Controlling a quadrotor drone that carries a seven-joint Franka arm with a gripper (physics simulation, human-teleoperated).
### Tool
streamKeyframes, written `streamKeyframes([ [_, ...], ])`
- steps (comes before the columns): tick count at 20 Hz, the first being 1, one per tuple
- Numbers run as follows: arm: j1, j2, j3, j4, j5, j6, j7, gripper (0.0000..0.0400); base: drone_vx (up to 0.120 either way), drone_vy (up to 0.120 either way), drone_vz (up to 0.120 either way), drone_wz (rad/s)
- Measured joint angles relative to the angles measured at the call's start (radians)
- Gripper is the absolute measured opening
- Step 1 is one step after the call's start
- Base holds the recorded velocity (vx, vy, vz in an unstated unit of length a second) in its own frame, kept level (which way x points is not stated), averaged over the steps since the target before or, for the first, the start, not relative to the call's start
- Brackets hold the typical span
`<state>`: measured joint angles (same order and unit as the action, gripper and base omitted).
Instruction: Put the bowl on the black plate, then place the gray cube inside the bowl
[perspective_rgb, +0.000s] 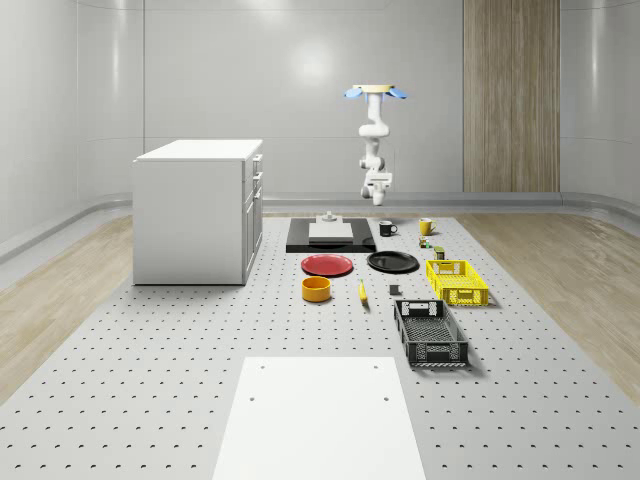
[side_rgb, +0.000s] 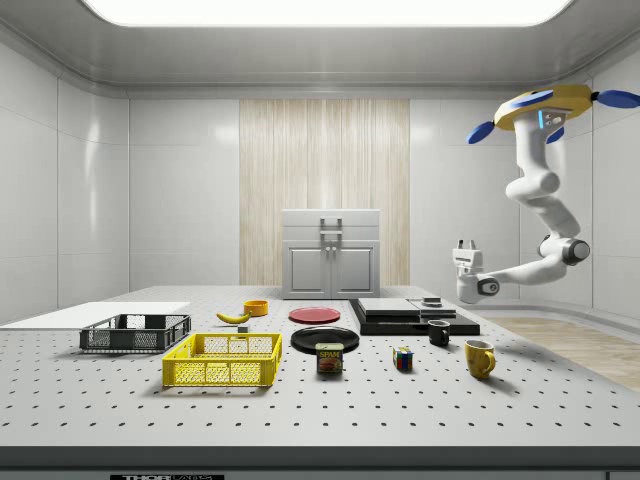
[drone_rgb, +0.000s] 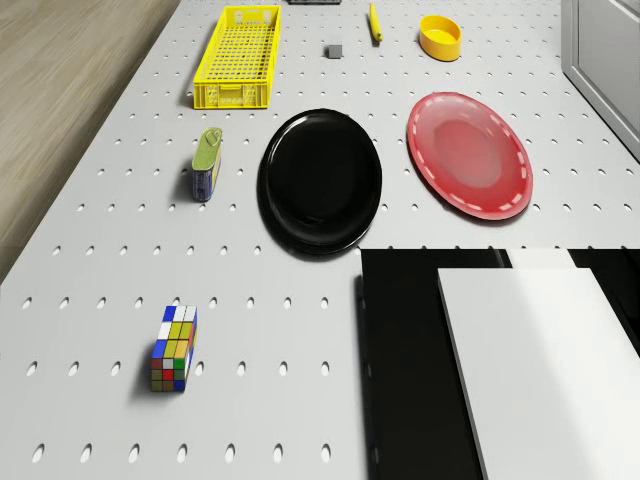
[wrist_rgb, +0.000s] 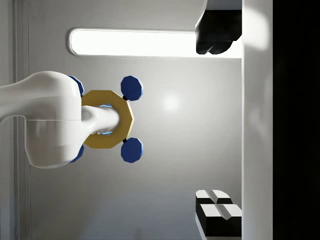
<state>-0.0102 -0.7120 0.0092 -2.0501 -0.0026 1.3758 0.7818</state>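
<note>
Drone (side_rgb: 545, 108) hovered high above the far end of the table (perspective_rgb: 150, 380), beyond the black slab (perspective_rgb: 331, 237) with its white block. Arm hung below it, bent back; gripper (side_rgb: 465, 245) pointed upward, well clear of everything on the table. In the wrist view the fingertips (wrist_rgb: 218, 37) stood apart with nothing between them: fingers open, empty. One tip was cut off by the frame edge.

Bowl (perspective_rgb: 316, 289), orange-yellow, sat on the table just in front of the red plate (perspective_rgb: 327, 265), near the banana (perspective_rgb: 362, 292). Black plate (perspective_rgb: 392, 262) lay bare beside the red plate, just in front of the slab. Gray cube (drone_rgb: 334, 50) sat on the table between the banana and the yellow crate (perspective_rgb: 457, 281); tiny in the whole-scene view, hard to make out there.

Drone view: slab cut off at the frame edge, bowl near the margin. Rubik's cube (drone_rgb: 174, 348) and tin (drone_rgb: 207, 165) stood near the black plate.
</note>
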Motion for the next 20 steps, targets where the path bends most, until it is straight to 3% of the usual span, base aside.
streamKeyframes([
  [13,-0.011,-0.007,0.035,-0.008,-0.048,0.010,0.006,0.0400,0.120,0.000,0.000,0.000],
  [20,-0.038,-0.014,0.122,-0.022,-0.171,0.017,0.023,0.0400,0.120,0.000,0.000,0.000],
])
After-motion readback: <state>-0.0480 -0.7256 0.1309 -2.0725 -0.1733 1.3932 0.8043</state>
